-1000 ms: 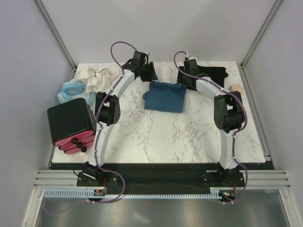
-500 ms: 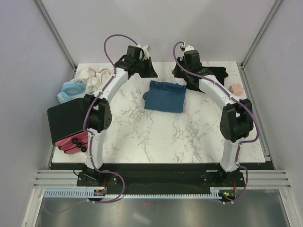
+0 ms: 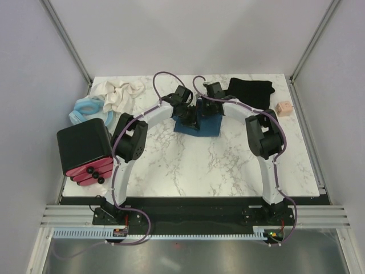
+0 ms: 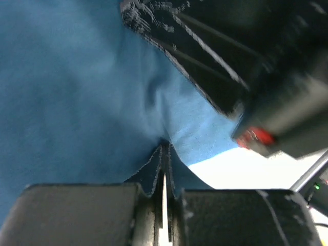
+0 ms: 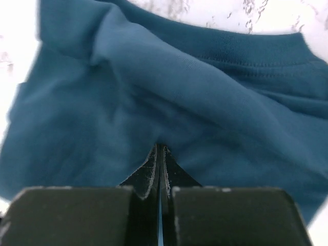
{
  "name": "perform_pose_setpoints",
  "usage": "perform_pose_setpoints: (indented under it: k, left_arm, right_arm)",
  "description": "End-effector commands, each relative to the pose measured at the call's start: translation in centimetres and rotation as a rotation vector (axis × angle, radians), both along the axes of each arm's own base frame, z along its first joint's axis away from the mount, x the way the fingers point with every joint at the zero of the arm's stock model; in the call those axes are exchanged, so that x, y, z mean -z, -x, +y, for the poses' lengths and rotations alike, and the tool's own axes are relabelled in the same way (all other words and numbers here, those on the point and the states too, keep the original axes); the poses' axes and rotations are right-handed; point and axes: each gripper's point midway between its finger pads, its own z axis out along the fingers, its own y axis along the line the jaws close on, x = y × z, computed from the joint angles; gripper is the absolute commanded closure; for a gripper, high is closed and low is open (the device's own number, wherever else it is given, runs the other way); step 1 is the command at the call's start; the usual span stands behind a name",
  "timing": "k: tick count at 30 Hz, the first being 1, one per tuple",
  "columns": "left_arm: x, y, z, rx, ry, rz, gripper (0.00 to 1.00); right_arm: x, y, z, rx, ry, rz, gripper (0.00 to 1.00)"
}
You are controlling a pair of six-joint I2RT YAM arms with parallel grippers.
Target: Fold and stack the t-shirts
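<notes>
The dark teal-blue t-shirt (image 3: 209, 128) lies folded on the marble table (image 3: 188, 165), near the back centre. Both grippers have come together over it. My left gripper (image 3: 190, 117) is shut, and its tips (image 4: 165, 147) touch a crease in the teal cloth (image 4: 77, 92). My right gripper (image 3: 205, 114) is shut too, its tips (image 5: 160, 148) resting against the shirt (image 5: 205, 92) below the collar. No cloth shows between either pair of fingers. The right arm (image 4: 230, 51) crosses the left wrist view. The black t-shirt (image 3: 251, 90) lies bunched at the back right.
Cream cloths (image 3: 117, 94) and a pale blue ring-shaped item (image 3: 85, 108) lie at the back left. A black and red box (image 3: 85, 151) sits on the left edge. A small pink block (image 3: 283, 107) is near the right edge.
Both arms swung in from the back of the table and down onto the teal shirt. Both grippers went from open to shut before they reached it.
</notes>
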Motion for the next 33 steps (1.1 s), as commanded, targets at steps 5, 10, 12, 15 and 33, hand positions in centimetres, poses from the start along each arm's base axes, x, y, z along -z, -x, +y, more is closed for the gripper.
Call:
perform_pose_setpoints:
  k: [5, 10, 12, 15, 33]
  left_arm:
    - [2.1, 0.6, 1.3, -0.056, -0.057, 0.016, 0.98]
    - [2.7, 1.6, 2.1, -0.054, -0.077, 0.035, 0.98]
    - [3.1, 1.8, 2.2, -0.048, -0.086, 0.045, 0.98]
    - [3.9, 2.1, 2.4, -0.041, -0.102, 0.064, 0.98]
    - [5.3, 3.3, 2.8, -0.03, -0.123, 0.13, 0.98]
  right_arm:
    - [1.7, -4.6, -0.6, 0.081, 0.066, -0.052, 1.0]
    - [0.7, -7.2, -1.2, 0.139, 0.054, -0.099, 1.0]
    - [0.8, -7.9, -1.4, 0.146, 0.052, -0.105, 1.0]
    - [0.7, -9.1, -2.1, 0.161, 0.055, -0.119, 1.0]
    - [0.0, -13.3, -6.8, 0.253, 0.071, -0.187, 1.0]
